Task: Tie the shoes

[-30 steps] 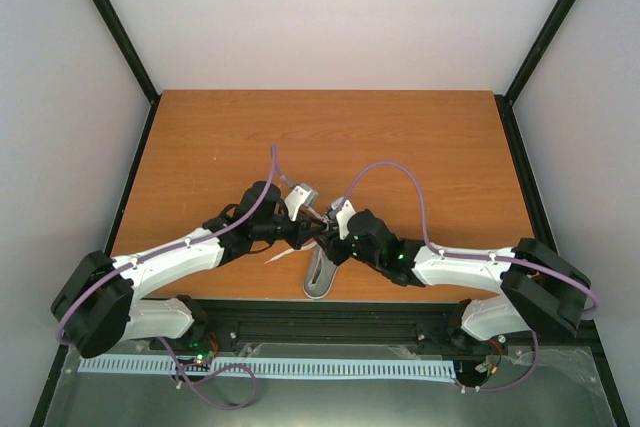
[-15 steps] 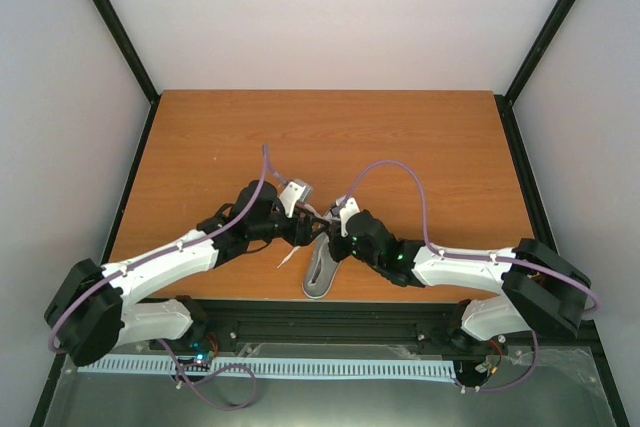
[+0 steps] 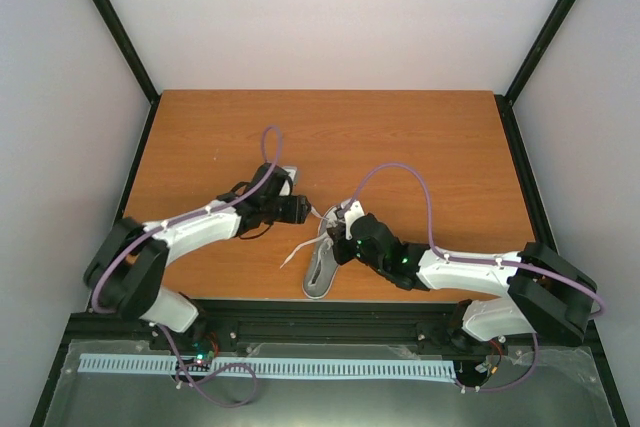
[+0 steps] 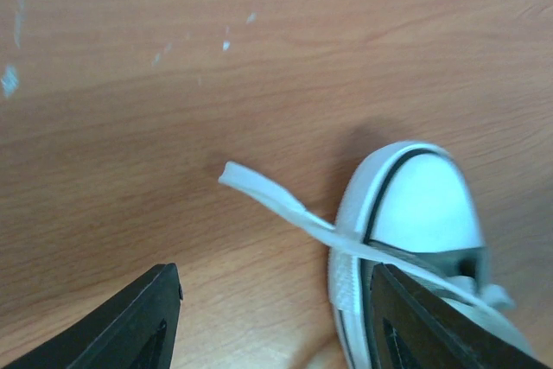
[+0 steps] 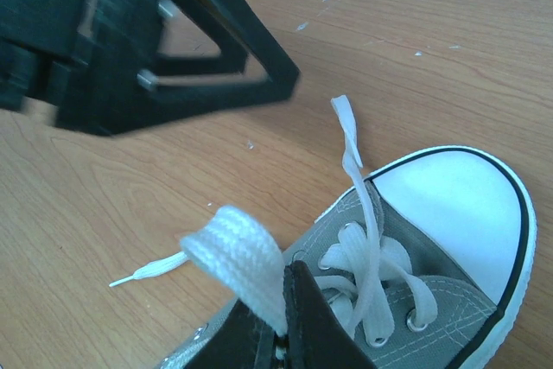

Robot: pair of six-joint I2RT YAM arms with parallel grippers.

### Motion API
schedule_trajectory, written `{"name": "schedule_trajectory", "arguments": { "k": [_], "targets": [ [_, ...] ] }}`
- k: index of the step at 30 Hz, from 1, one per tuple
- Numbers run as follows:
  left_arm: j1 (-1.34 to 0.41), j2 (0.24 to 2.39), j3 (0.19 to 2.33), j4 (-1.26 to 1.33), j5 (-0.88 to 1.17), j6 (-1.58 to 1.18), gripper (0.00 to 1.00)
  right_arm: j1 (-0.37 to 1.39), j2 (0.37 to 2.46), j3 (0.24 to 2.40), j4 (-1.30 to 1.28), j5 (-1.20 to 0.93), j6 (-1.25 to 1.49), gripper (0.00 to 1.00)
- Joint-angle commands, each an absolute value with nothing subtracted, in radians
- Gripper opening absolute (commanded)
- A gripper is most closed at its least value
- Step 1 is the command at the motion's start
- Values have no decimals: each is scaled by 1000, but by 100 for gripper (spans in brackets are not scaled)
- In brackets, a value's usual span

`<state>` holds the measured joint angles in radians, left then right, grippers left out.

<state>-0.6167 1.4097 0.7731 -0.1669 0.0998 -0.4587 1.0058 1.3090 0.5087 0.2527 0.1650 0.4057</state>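
Single grey sneaker (image 3: 318, 272) sits on the wooden table (image 3: 400, 137) close to the near edge, about midway between the two arm bases, with its white toe cap (image 5: 449, 205) pointing away from the bases. The left gripper (image 3: 303, 210) is beside the toe, to its left, low over the table. In the left wrist view its two black fingers (image 4: 143, 321) are spread wide with bare wood and the edge of the shoe between them, so it is open and holding nothing. A loose lace end (image 4: 259, 192) runs from the top of the shoe out over the toe side onto the table, crossing in front of those fingers; it passes behind the one on the right, and no contact is visible. The right gripper (image 3: 335, 237) is down on the laced part of the shoe. In the right wrist view a flat white lace strand (image 5: 233, 252) curls up and disappears into the dark finger (image 5: 315, 326) at the bottom edge, so it reads as clamped on that strand (only part of the jaws is in frame). A thin aglet tip (image 5: 147, 272) lies on the wood left of the shoe. The remaining lacing crosses through the eyelets, slack and not knotted.
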Motion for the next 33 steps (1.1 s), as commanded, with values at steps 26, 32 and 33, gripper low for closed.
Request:
{"name": "schedule_trajectory", "arguments": {
  "k": [26, 32, 33],
  "targets": [
    [-617, 1760, 939, -90, 97, -515, 4, 1009, 1337, 529, 309, 140, 400, 3],
    [-617, 1588, 873, -72, 60, -510, 1, 1009, 1339, 541, 284, 143, 420, 3],
    [-617, 1551, 863, -78, 82, -504, 1, 1009, 1340, 545, 275, 148, 432, 3]
  ]
}}
